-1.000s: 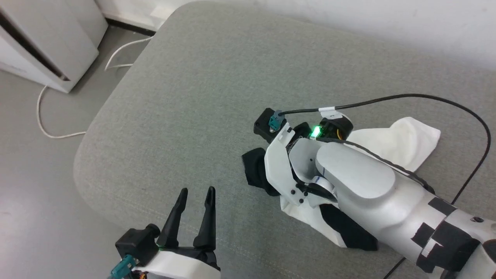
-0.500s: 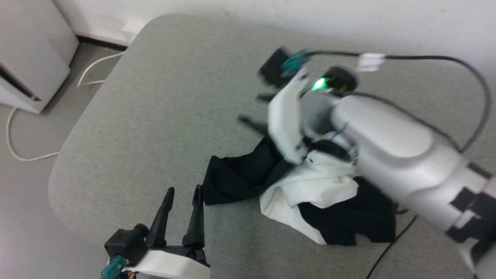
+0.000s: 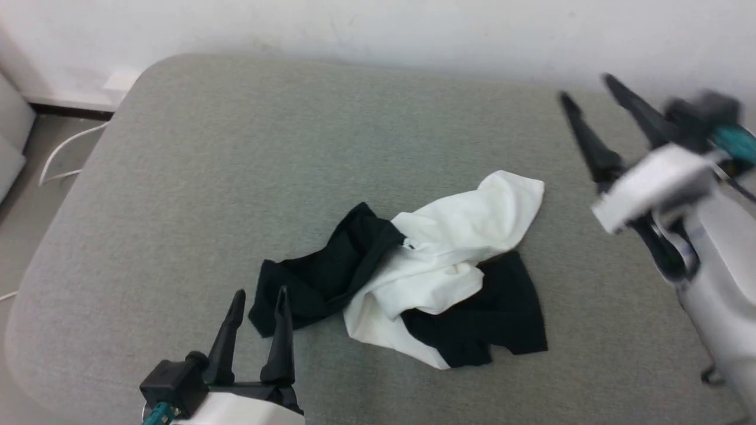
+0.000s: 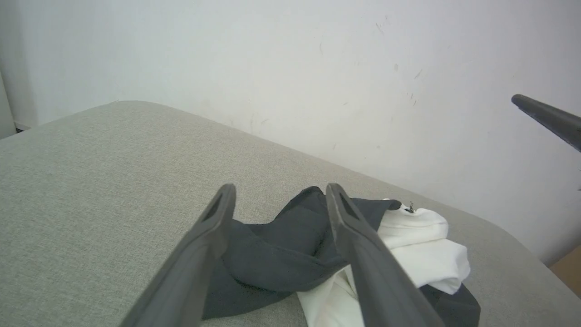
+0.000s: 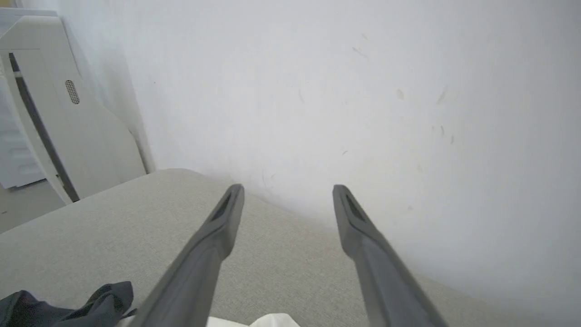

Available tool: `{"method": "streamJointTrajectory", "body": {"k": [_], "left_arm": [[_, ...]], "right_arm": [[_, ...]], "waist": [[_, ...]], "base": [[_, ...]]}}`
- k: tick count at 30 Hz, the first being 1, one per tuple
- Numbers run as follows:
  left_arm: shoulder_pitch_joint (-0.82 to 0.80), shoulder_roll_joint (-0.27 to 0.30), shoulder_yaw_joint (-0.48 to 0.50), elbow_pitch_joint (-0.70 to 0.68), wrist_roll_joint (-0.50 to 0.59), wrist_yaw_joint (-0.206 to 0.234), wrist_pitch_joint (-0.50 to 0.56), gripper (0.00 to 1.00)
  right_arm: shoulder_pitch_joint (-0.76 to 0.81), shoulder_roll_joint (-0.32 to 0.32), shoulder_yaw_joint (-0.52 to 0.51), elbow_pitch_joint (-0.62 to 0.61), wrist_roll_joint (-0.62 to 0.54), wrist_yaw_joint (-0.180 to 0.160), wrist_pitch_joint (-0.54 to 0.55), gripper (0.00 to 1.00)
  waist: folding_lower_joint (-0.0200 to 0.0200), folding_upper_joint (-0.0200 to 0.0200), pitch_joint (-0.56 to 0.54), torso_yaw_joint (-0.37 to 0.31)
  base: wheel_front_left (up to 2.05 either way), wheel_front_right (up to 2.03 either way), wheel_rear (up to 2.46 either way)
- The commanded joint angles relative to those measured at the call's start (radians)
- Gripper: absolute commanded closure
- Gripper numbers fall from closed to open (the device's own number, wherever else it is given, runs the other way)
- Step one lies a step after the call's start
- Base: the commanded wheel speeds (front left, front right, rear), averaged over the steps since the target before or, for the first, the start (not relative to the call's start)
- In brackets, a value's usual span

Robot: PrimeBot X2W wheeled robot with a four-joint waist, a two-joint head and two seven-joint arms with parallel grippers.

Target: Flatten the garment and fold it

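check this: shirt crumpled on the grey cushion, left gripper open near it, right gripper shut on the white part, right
Not the right gripper: the head view shows it open, apart from the shirt. The rest stands: crumpled on the grey cushion, left gripper open near it.

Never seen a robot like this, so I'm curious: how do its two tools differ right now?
The left tool sits by the black sleeve of the garment; the right tool is off to the other side, clear of it. The left tool points straight up the head view and looks sharp; the right tool leans leftward and is blurred. Both are open and hold nothing.
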Motion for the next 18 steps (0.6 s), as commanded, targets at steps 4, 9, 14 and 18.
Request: {"method": "streamJointTrajectory", "body": {"k": [4, 9, 14, 18], "left_arm": [[0.019, -0.001, 0.015, -0.019, 0.011, -0.009, -0.005, 0.0], [0.031, -0.001, 0.028, -0.038, 0.023, -0.022, -0.005, 0.0], [0.03, -0.001, 0.035, -0.035, 0.03, -0.034, -0.005, 0.0], [0.033, -0.001, 0.045, -0.04, 0.033, -0.036, -0.005, 0.0]], "right_arm": [[0.343, 0.126, -0.399, -0.183, -0.27, -0.001, -0.042, 0.0], [0.684, 0.341, -0.686, -0.548, -0.53, -0.001, -0.044, 0.0], [0.835, 0.351, -0.715, -0.64, -0.453, -0.001, -0.044, 0.0], [0.895, 0.352, -0.701, -0.645, -0.399, -0.001, -0.044, 0.0]], "waist": [[0.0, 0.0, 0.003, -0.051], [0.0, 0.0, 0.019, -0.082], [0.0, 0.0, 0.024, -0.091], [0.0, 0.0, 0.026, -0.106]], "base": [[0.0, 0.0, 0.0], [0.0, 0.0, 0.0], [0.0, 0.0, 0.0], [0.0, 0.0, 0.0]]}}
